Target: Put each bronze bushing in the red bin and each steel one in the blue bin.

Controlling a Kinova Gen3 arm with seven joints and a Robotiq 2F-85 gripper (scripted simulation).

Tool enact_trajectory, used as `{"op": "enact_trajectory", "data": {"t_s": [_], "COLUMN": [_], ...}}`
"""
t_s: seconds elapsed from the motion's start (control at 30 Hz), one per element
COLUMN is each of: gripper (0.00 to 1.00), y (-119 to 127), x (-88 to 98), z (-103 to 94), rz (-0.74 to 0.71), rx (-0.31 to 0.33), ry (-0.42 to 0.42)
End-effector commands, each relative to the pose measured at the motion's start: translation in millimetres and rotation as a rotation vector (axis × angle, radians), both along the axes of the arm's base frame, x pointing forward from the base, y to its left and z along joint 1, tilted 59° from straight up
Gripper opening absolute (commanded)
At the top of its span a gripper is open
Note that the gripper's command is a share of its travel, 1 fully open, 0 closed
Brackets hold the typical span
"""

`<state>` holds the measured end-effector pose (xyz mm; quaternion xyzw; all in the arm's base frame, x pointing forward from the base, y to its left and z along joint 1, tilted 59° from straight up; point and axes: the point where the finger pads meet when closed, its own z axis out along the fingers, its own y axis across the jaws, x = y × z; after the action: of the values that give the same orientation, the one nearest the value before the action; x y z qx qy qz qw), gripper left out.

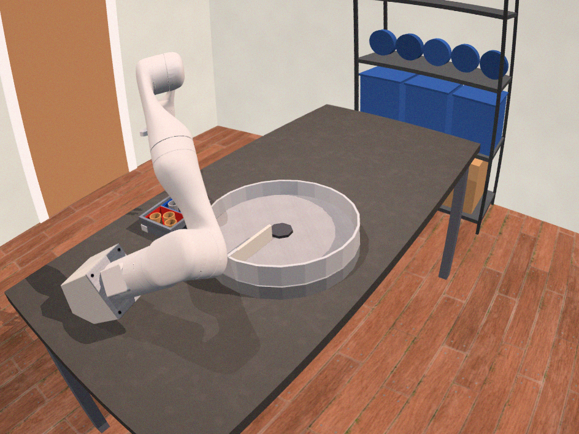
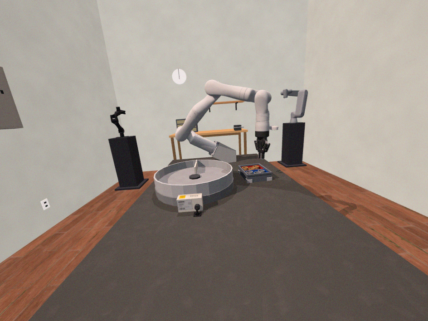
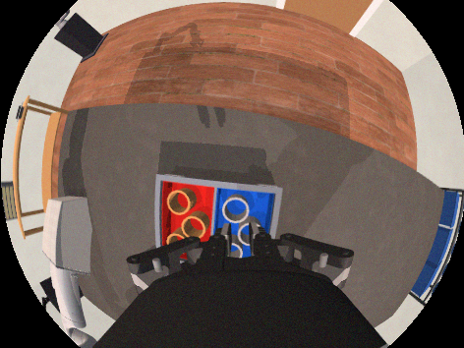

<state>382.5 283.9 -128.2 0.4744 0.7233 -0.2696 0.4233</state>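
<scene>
My gripper [image 2: 261, 156] [image 3: 240, 231] points down above the two-part tray; its fingers stand a narrow gap apart with nothing between them. The red bin [image 3: 204, 195] holds three bronze bushings [image 3: 192, 201] [image 1: 155, 216], one partly hidden by the gripper. The blue bin [image 3: 262, 199] holds three steel bushings [image 3: 236, 198] [image 1: 172, 204], two partly hidden behind the fingers in the wrist view. The round grey turntable [image 1: 308, 209] [image 2: 176, 178] shows no bushings; the arm covers its left edge in the top view.
The turntable has a raised wall [image 1: 299, 275], a cream divider [image 1: 252, 243] and a dark hub [image 1: 281, 230]. A white carton [image 2: 184, 206] and a small black stand [image 2: 197, 207] are beside it. The tray's grey rim [image 3: 277, 211] [image 1: 159, 227] surrounds both bins.
</scene>
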Motion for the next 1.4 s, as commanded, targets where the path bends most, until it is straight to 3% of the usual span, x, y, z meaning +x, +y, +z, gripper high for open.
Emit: {"op": "enact_trajectory", "data": {"t_s": [0.0, 0.1, 1.37], "gripper": [0.19, 0.19, 0.19], "y": [26, 44, 44], "x": [-6.0, -14.6, -14.7], "z": [9.9, 21.8, 21.8], "rz": [0.019, 0.019, 0.019], "rx": [0.022, 0.022, 0.022], "ry": [-0.002, -0.002, -0.002]}}
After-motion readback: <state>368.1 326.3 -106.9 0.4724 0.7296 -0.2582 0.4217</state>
